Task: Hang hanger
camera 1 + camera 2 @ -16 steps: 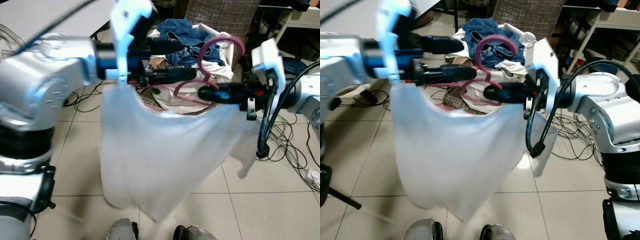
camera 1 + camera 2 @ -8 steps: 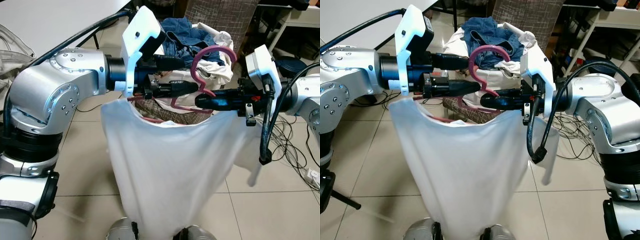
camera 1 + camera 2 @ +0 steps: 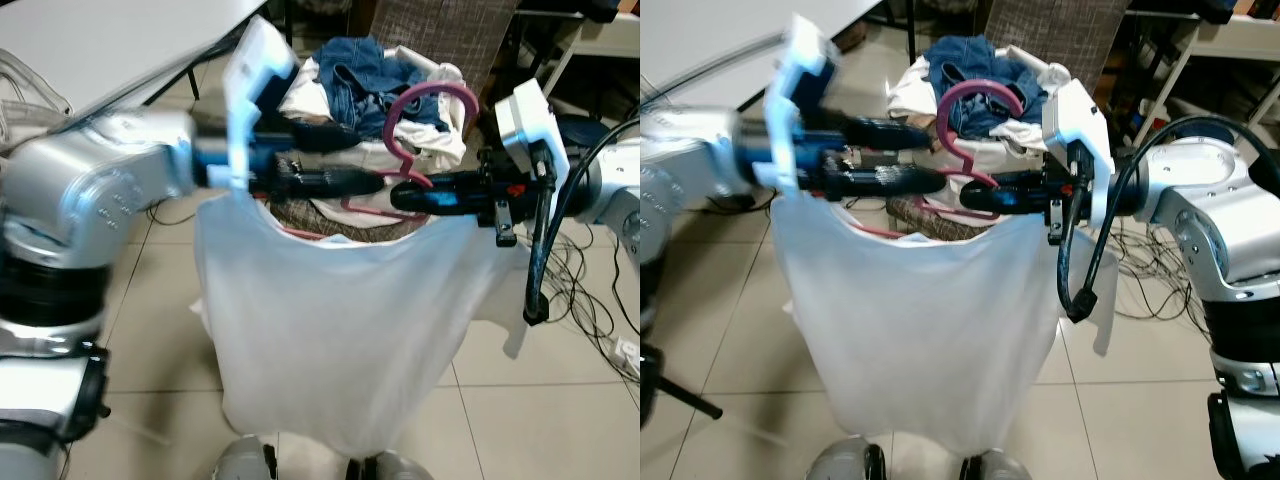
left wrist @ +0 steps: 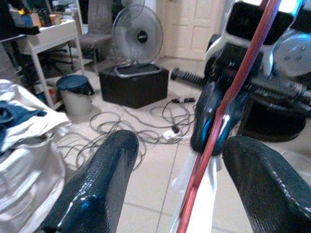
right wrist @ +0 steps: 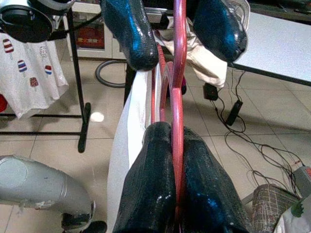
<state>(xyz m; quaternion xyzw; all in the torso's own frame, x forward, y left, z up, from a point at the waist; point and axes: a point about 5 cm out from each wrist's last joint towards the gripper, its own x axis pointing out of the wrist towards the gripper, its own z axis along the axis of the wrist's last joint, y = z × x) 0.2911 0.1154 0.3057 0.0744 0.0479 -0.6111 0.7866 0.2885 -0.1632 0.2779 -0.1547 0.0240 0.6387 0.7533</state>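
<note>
A pink hanger carries a white shirt that hangs down in front of me. My right gripper is shut on the hanger's bar just below the hook, fingers pressed together on the red bar. From the left, my left gripper reaches in and stands open. Its two fingers straddle the hanger bar without pinching it. The shirt's left shoulder hangs at the left wrist. The hanger's lower bar shows at the shirt's neck.
A laundry basket piled with jeans and white clothes stands just behind the hanger. Cables trail over the tiled floor at the right. A white table is at the far left. A fan and a rack stand are nearby.
My left arm has shifted a little to the left and is blurred with motion. The shirt has swung and now spreads wider between the grippers. The right gripper has stayed in about the same place.
</note>
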